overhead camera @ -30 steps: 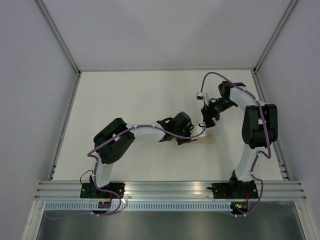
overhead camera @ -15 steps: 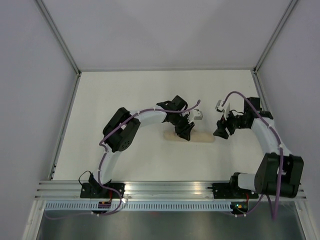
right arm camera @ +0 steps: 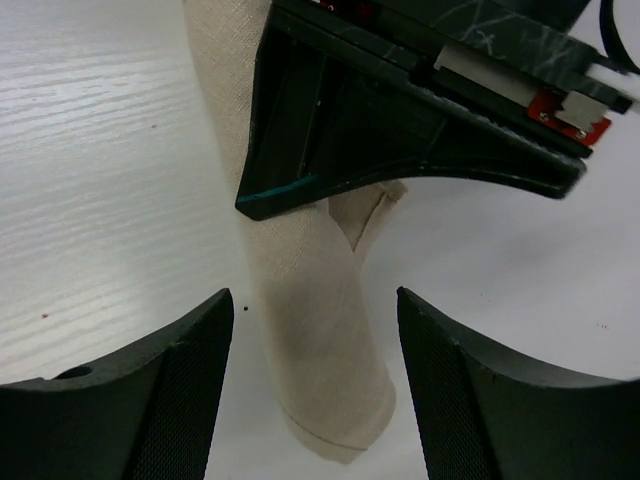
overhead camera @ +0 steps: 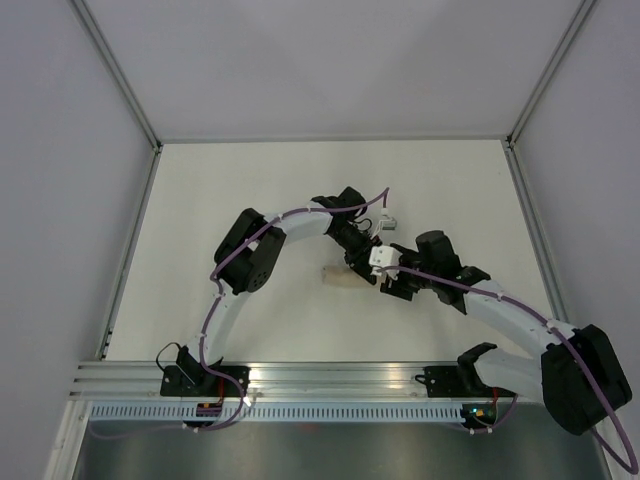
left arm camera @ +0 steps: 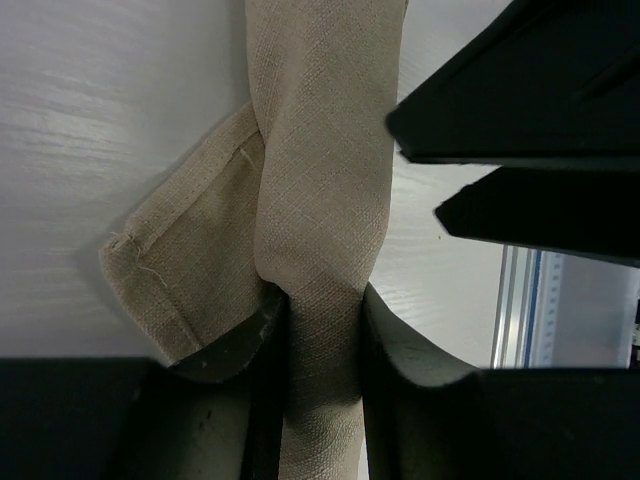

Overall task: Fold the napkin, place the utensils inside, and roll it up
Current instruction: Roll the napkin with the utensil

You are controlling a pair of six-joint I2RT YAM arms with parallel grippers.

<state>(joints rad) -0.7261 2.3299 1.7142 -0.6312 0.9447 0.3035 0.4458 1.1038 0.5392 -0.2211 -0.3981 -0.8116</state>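
Observation:
The tan napkin (overhead camera: 338, 277) lies rolled into a narrow tube on the white table. My left gripper (overhead camera: 362, 262) comes down on its middle, and in the left wrist view its jaws pinch the napkin roll (left arm camera: 322, 180), with a hemmed corner flap (left arm camera: 160, 270) sticking out to one side. My right gripper (overhead camera: 392, 283) is at the roll's right end. In the right wrist view it stands open (right arm camera: 313, 300), its fingers apart on either side of the napkin's end (right arm camera: 325, 370) and not touching it. The utensils are out of view.
The left gripper's black body (right arm camera: 400, 120) sits just beyond my right fingers over the roll. The right gripper's fingers (left arm camera: 530, 90) show close by in the left wrist view. An aluminium rail (overhead camera: 340, 378) runs along the near edge. Grey walls enclose the table.
The right arm has swung in from the far right and brought its open gripper to the roll's right end. The left arm has shifted but stays shut on the roll.

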